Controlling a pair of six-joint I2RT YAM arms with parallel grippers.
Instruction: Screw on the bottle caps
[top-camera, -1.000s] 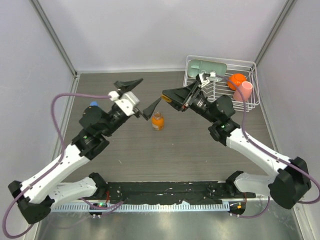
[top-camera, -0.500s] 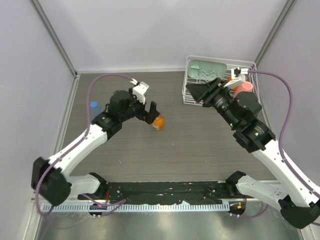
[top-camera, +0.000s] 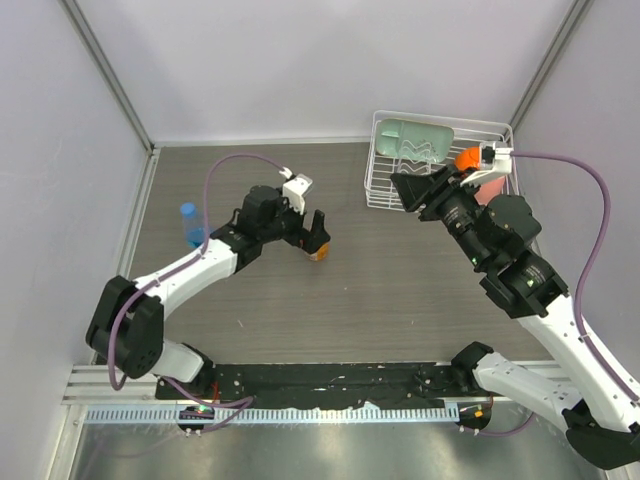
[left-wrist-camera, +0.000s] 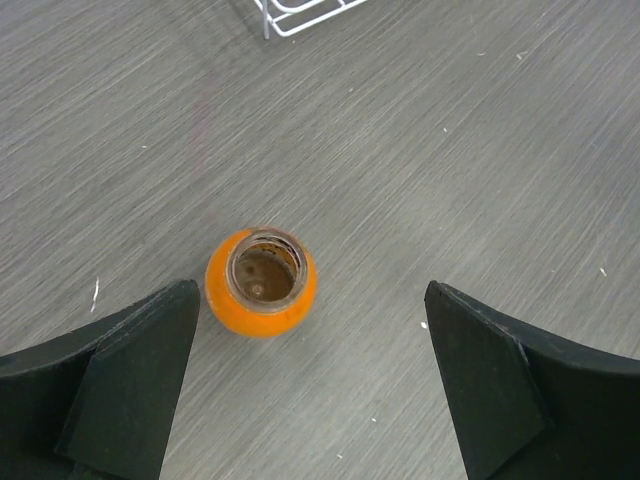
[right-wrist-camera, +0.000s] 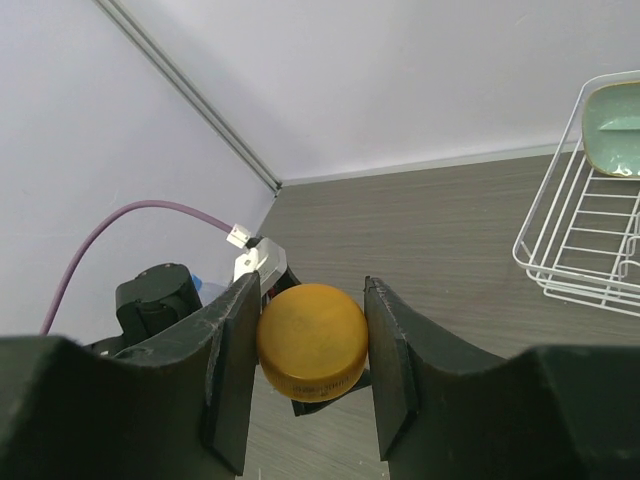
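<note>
Orange bottle (left-wrist-camera: 260, 283) off-centre within wide left pincer (left-wrist-camera: 310, 300)

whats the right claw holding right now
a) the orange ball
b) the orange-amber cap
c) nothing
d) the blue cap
b: in the right wrist view the right claw is shut on the round orange-amber cap, with a finger pressed against each side of it.
</note>
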